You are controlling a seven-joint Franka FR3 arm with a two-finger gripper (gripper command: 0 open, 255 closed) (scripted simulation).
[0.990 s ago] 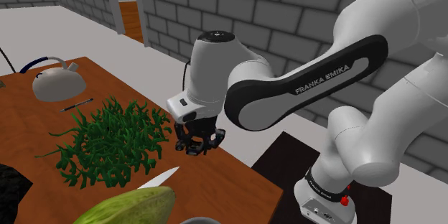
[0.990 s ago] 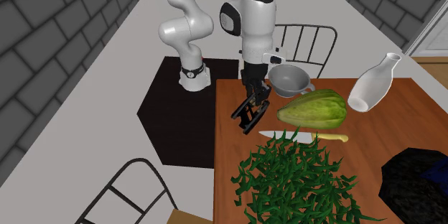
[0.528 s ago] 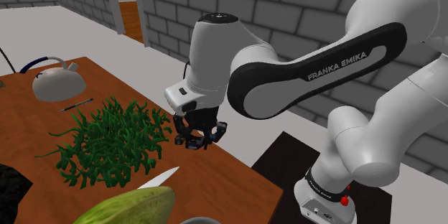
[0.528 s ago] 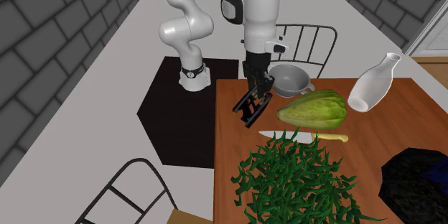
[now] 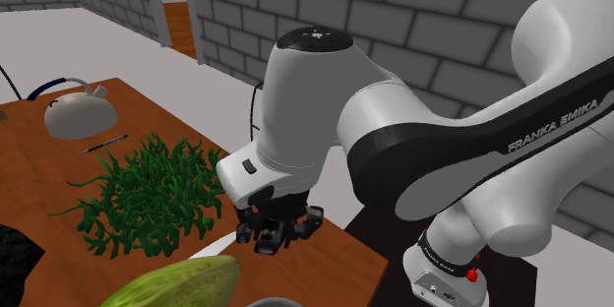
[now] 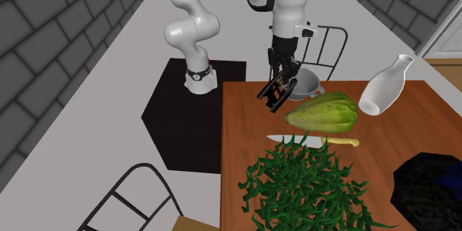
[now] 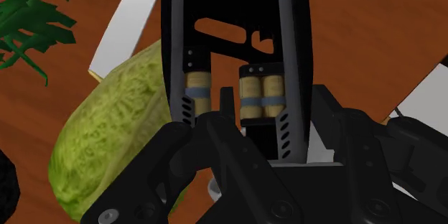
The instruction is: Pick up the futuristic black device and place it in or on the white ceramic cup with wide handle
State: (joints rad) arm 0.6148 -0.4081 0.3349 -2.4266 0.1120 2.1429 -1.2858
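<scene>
Upper middle of the second exterior view: the pincer (image 6: 281, 74) clamps the black device (image 6: 275, 95), tilted, above the desk (image 6: 244, 141). The device hangs just left of the pale cup (image 6: 311, 84) and green gourd (image 6: 322, 112)

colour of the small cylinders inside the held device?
The cylinders are tan, each with a grey-blue band, set in the black device; the wrist view shows them best.

Matt black device (image 7: 176, 29), smooth wooden table (image 7: 359, 29)
</scene>
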